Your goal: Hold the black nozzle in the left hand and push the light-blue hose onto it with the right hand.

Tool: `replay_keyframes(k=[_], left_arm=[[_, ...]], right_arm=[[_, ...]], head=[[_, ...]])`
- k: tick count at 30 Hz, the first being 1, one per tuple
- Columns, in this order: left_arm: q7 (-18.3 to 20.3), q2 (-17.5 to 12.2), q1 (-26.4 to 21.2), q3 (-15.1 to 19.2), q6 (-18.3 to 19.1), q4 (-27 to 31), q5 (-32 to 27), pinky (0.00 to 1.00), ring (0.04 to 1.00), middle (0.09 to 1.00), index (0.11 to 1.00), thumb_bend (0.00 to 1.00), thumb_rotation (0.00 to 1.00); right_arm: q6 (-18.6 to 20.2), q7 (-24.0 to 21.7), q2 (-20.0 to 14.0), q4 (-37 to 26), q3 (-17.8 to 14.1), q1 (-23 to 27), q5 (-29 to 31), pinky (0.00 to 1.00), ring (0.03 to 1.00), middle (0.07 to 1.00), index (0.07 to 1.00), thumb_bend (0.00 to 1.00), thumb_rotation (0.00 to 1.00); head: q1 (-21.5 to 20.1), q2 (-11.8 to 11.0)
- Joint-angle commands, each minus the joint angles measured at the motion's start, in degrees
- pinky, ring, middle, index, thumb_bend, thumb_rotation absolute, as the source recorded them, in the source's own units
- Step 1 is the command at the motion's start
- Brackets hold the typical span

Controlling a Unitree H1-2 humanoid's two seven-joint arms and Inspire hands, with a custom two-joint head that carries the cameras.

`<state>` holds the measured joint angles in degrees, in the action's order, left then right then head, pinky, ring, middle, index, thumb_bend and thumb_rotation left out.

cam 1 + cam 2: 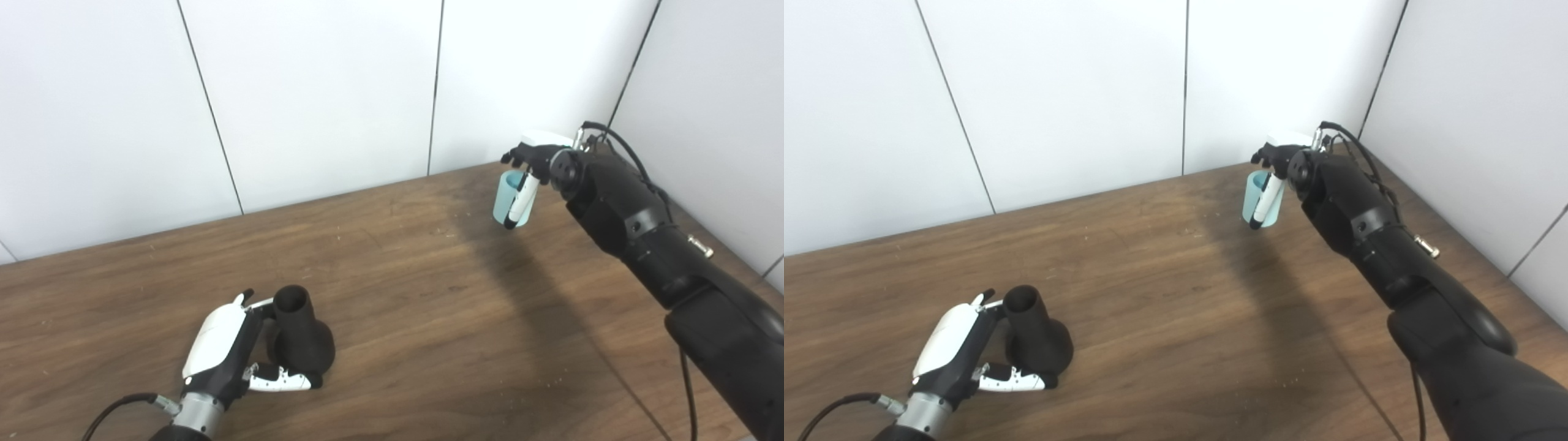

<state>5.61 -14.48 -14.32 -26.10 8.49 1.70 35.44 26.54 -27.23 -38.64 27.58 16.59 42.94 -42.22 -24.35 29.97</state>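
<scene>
On the wooden bench [429, 318], the left hand [229, 352] clasped the upright black nozzle [300, 337], while the right hand [539, 165], far back, was closing around the light-blue hose [507, 199].

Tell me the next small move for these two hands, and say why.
Probably the right hand should close on the hose. The nozzle stands upright on the table, with the fingers around its base and already clamped. The right hand is still closing around the hose far off by the wall, so nothing can be joined until the hose is secured.
</scene>
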Motion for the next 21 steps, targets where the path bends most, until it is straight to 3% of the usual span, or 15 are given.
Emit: replay_keyframes(k=[1,21], left_arm=[[6.1,-2.5,4.9,-2.1,5.3,-6.7,2.0,1.00,0.702,0.549,0.444,0.51,0.00],[6.4,-2.6,5.1,-1.8,5.5,-6.0,1.6,1.00,0.697,0.548,0.446,0.51,0.00]], right_arm=[[-0.4,1.9,-1.1,-0.4,-0.2,3.0,-0.3,0.62,0.744,0.820,0.869,1.00,0.08],[0.2,0.2,-2.3,2.0,3.9,3.8,-1.7,0.64,0.727,0.762,0.773,0.98,0.05]], head=[[-0.1,0.1],[-0.2,1.2]])
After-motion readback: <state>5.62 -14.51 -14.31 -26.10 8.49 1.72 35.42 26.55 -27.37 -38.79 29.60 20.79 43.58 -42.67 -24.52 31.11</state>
